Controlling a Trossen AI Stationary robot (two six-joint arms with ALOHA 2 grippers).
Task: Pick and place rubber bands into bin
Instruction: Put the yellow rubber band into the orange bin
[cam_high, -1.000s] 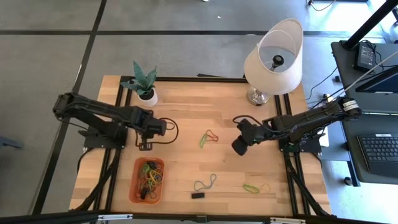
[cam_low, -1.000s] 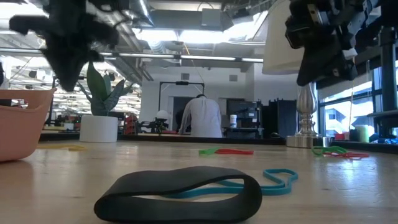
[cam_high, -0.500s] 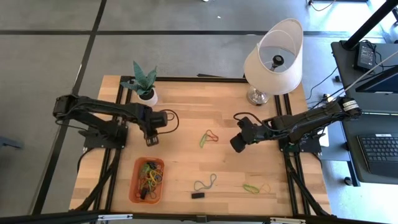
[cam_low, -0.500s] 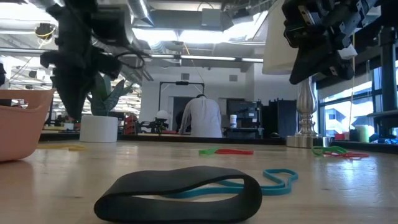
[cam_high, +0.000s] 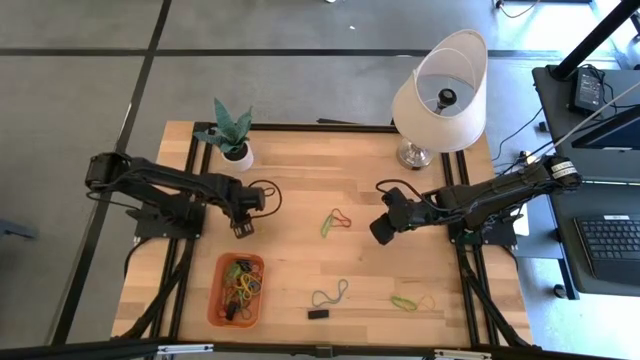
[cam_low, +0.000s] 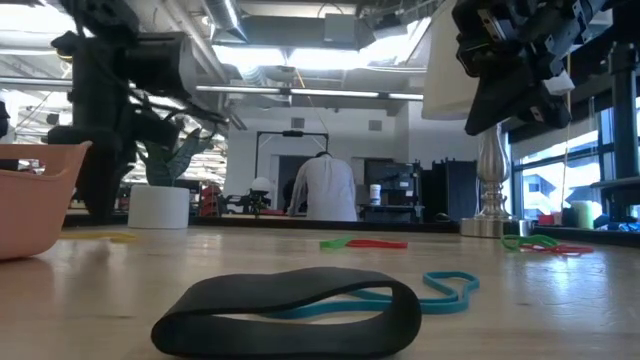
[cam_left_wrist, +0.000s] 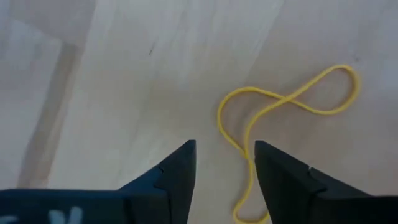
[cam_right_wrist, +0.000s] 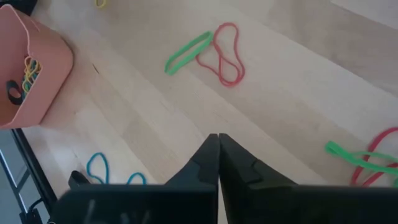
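On the wooden table (cam_high: 300, 180) we count one yellow rubber band (cam_left_wrist: 283, 118) just ahead of the left gripper (cam_left_wrist: 224, 168)'s parted fingers, one orange bin (cam_high: 238, 289) nearby; right gripper (cam_right_wrist: 218, 163) pinched closed, empty.

Rubber bands (cam_high: 241, 284) in bin (cam_high: 222, 300)

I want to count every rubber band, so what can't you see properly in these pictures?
- Bands inside the bin: high view, a tangled pile too small to count; in the low view the bin wall hides them.
- Yellow band: left wrist view, its near end runs off the picture's edge beside the open left claw.
- Teal band: low view, partly hidden behind the black band.
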